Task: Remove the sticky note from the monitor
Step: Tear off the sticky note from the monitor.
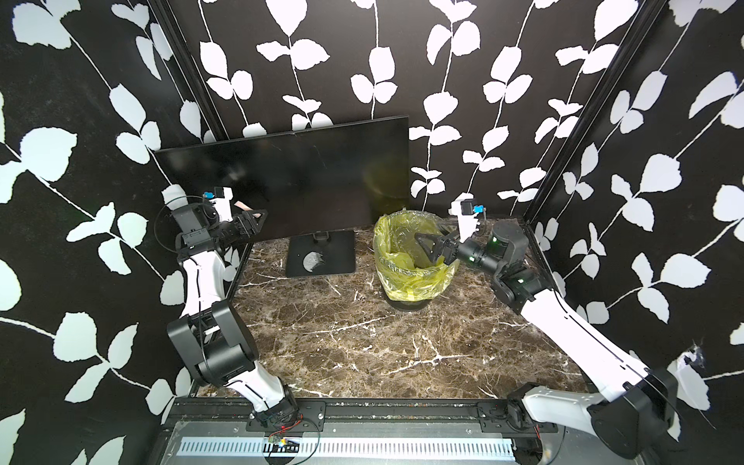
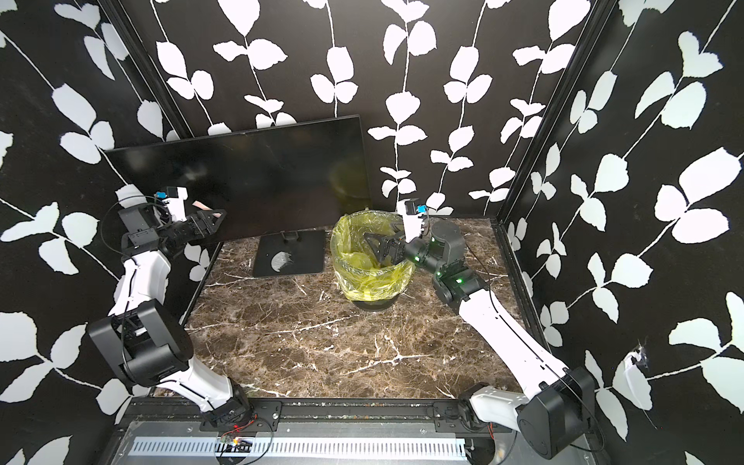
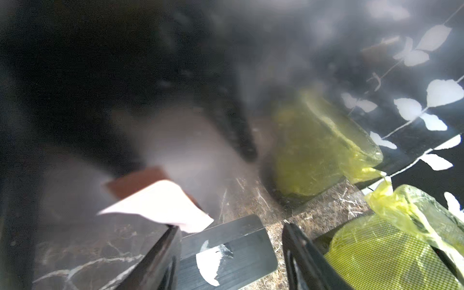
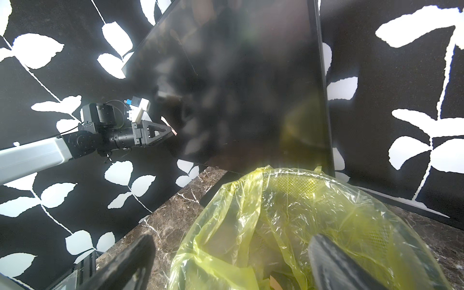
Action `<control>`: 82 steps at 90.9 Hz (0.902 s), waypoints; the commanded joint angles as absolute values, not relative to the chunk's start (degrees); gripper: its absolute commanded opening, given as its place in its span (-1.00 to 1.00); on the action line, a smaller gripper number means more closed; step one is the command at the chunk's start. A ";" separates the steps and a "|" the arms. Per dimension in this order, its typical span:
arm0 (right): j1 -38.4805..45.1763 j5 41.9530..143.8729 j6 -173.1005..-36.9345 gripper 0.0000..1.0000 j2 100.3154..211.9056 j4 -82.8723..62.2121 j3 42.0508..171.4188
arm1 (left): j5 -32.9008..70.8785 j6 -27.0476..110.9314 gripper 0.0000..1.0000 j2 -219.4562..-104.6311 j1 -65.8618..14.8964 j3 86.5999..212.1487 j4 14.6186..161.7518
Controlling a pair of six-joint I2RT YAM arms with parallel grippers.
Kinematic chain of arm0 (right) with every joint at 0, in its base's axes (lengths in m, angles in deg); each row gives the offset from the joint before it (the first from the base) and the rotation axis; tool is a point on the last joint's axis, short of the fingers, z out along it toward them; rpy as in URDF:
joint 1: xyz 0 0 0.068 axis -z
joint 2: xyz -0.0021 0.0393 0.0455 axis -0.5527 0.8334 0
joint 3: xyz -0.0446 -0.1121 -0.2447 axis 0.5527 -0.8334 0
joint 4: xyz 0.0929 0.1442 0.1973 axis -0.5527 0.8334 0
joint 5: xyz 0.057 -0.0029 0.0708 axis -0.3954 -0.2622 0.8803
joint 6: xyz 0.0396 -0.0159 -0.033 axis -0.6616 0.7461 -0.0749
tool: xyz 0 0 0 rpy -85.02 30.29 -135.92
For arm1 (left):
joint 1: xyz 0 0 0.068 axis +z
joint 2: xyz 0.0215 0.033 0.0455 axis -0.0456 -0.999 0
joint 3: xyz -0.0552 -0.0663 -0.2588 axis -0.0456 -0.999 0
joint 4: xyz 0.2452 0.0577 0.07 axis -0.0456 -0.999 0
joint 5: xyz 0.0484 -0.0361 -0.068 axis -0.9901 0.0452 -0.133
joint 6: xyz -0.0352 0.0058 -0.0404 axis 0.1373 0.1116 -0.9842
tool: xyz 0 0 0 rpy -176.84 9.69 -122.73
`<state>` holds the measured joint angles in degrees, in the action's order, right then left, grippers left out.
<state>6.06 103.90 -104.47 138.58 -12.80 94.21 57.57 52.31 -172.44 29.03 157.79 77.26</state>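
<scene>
Where the marble tabletop [image 1: 362, 342] meets the back wall, the monitor [image 1: 302, 181] is seen standing on its base plate [image 1: 322, 257], with the yellow-lined bin [image 1: 410, 282] just beside it. The right gripper [image 1: 427, 244] is held at the bin's mouth, jaws apart (shown plainly by the right wrist view). The left gripper [image 3: 231, 227] is likewise spread; the pink sticky note [image 3: 160, 206], a mere sliver in both top views, is found near the screen's lower left corner, just beside one fingertip.

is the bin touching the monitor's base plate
Apart. In both top views a strip of bare marble table shows between the monitor's base plate and the bin.
</scene>
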 commanded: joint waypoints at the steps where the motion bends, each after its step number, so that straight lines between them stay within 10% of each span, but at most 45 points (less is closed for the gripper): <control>1: 5.80 104.31 -104.80 0.94 138.62 -14.48 95.84 | 57.39 54.81 0.26 -171.71 27.93 159.81 77.96; 82: 5.80 104.10 -104.68 0.94 138.81 -14.14 96.40 | 39.94 47.00 -0.33 -172.16 28.86 162.91 78.12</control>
